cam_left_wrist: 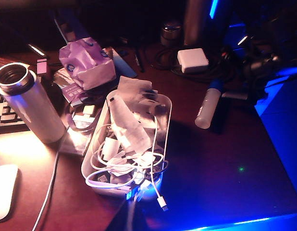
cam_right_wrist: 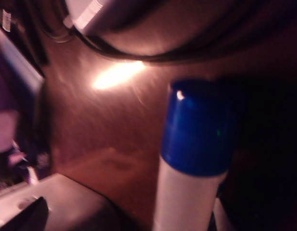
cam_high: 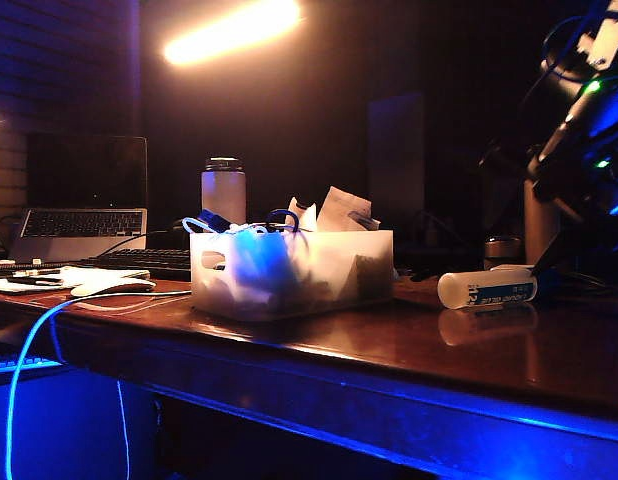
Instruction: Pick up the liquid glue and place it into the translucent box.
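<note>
The liquid glue [cam_high: 486, 289] lies on its side on the dark wooden table, to the right of the translucent box [cam_high: 329, 270], blue cap pointing away from the box. From above, the glue [cam_left_wrist: 206, 108] sits a short way off the box's rim [cam_left_wrist: 165, 103]; the box is stuffed with cables and papers. My right gripper [cam_high: 545, 272] comes down at the cap end [cam_left_wrist: 224, 98]. Close up, the right gripper [cam_right_wrist: 148, 214] is open, with a finger on each side of the bottle [cam_right_wrist: 194, 144]. A gap shows beside one finger. My left gripper is out of view.
A metal flask [cam_high: 224, 190] stands behind the box, uncapped [cam_left_wrist: 28, 103]. A laptop [cam_high: 84, 200], keyboard [cam_high: 139, 262] and white mouse [cam_high: 109, 287] are at the left. A white charger brick [cam_left_wrist: 192, 60] with cables lies beyond the glue. A crumpled bag [cam_left_wrist: 86, 62] sits behind the box.
</note>
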`<state>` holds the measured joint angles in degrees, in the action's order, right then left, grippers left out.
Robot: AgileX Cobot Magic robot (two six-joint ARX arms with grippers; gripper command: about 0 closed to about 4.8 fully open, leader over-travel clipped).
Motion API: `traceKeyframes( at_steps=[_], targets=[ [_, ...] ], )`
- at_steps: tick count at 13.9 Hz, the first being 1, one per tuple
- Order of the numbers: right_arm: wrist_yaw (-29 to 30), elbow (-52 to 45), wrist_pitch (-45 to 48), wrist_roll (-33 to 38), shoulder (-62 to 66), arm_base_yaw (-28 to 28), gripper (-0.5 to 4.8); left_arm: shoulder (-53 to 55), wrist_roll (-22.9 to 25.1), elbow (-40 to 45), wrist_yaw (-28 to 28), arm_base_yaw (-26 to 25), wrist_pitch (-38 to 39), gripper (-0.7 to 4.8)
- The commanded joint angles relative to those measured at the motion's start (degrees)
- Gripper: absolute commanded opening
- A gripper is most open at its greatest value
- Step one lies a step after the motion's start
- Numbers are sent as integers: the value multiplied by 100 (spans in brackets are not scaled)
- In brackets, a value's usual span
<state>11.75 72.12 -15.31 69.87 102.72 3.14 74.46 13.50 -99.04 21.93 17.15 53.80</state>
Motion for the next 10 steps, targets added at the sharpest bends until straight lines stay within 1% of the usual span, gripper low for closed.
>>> traceKeyframes(
  at_steps=[1, 10],
  targets=[
    [-31, 28, 50, 28, 136, 13, 479, -20, 17, -20, 39, 2, -76, -5],
    [-98, 31, 79, 44, 522, 13, 479, -20, 28, -20, 39, 2, -76, -5]
  ],
)
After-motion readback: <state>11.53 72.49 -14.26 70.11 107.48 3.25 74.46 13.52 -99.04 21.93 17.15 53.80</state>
